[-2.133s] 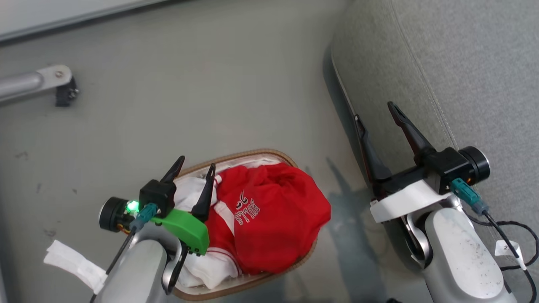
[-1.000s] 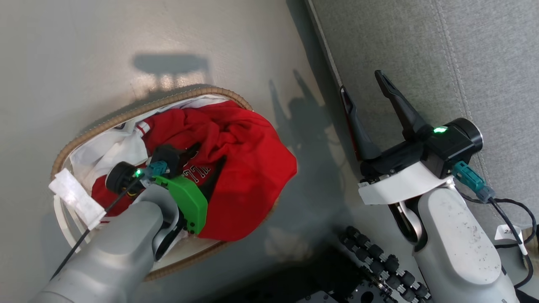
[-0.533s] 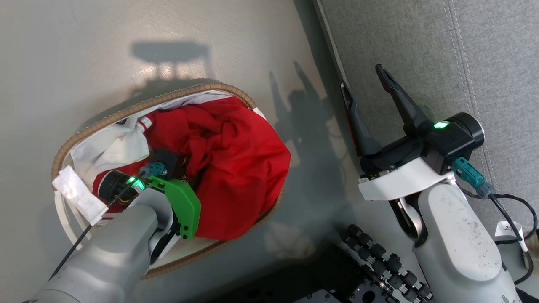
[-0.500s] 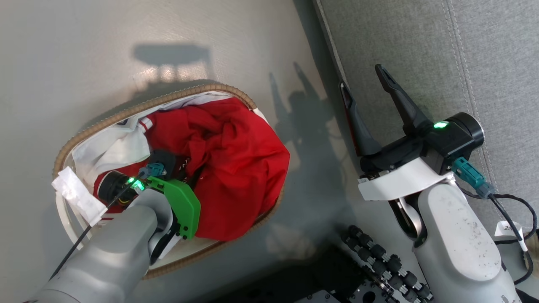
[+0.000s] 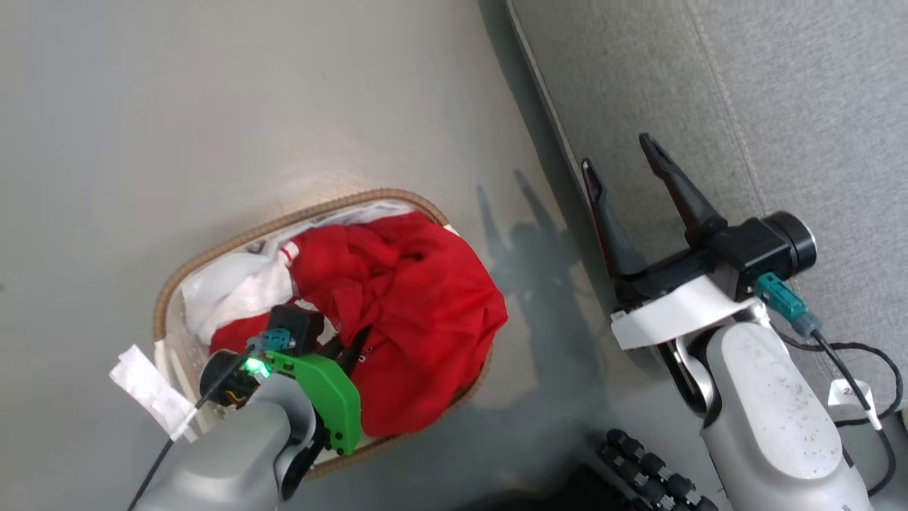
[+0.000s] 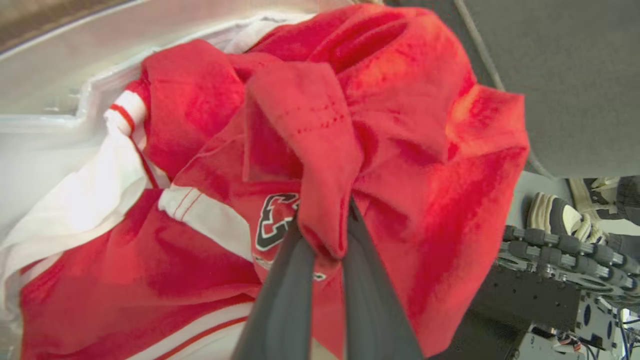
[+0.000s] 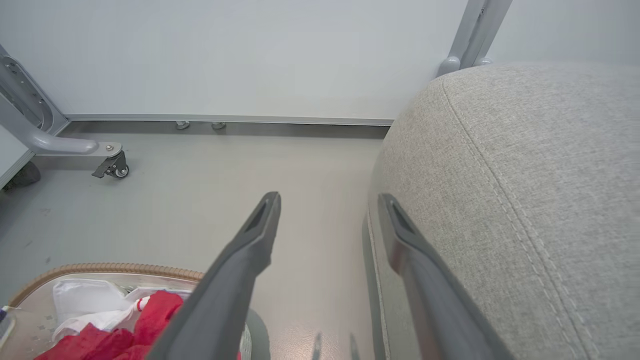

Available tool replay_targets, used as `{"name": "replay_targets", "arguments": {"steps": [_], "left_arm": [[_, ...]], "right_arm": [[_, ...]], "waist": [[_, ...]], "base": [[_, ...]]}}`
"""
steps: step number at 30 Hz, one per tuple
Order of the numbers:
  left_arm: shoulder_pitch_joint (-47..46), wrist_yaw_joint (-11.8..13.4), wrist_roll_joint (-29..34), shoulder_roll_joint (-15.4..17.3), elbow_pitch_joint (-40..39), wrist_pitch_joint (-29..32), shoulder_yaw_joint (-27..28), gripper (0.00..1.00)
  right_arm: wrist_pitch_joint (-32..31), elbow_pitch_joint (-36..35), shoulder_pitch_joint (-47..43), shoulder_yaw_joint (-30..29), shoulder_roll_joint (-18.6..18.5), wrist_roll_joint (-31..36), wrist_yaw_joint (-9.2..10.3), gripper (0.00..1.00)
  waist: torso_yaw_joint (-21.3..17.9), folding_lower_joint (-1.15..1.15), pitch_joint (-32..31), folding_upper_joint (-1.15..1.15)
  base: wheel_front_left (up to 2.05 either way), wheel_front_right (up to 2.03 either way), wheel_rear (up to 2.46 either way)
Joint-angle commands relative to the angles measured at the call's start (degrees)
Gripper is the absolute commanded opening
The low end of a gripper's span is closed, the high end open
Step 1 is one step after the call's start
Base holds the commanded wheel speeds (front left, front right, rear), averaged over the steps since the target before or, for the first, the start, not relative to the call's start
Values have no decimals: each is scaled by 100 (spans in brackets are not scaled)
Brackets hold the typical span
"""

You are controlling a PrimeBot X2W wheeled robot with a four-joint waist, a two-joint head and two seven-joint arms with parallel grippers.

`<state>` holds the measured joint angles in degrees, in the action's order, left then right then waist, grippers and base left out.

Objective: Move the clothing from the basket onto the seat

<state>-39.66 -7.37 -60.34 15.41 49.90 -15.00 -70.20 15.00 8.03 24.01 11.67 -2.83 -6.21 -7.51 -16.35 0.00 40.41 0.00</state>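
Note:
The clothing [image 5: 418, 312] is a heap of bright red fabric with white trim, piled in the oval basket [image 5: 383, 191] on the floor. My left gripper [image 5: 351, 344] reaches down into the heap. In the left wrist view its fingers [image 6: 295, 280] are shut, pinching a raised fold of the red clothing [image 6: 320, 150]. My right gripper [image 5: 617, 156] hangs open and empty beside the front edge of the grey seat [image 5: 780, 106]. In the right wrist view the open right gripper [image 7: 330, 200] points between the floor and the seat [image 7: 525, 175], with the basket [image 7: 115, 267] and red clothing [image 7: 100, 345] at the lower left.
White clothing lies loose in the basket's left side. My base, with black rollers [image 5: 645, 468], sits just below the basket. A metal frame leg on a caster [image 7: 107, 167] stands by the far wall. Bare floor lies between basket and seat.
My left gripper went from open over the basket to down in the heap and shut on a fold of red fabric. The head camera shifted. The right gripper stayed open.

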Motion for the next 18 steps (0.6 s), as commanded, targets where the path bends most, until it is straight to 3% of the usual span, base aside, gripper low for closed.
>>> {"name": "replay_targets", "arguments": {"steps": [1,18], "left_arm": [[207,-20,70,-12,-97,-21,123,0],[1944,-21,1516,-221,-1377,-18,2041,0]], "right_arm": [[28,52,-118,-31,-21,60,4,100],[28,492,-1073,-193,-23,130,4,100]], "waist": [[345,0,-646,0],[1066,0,-2546,0]], "base": [[0,0,0],[0,0,0]]}}
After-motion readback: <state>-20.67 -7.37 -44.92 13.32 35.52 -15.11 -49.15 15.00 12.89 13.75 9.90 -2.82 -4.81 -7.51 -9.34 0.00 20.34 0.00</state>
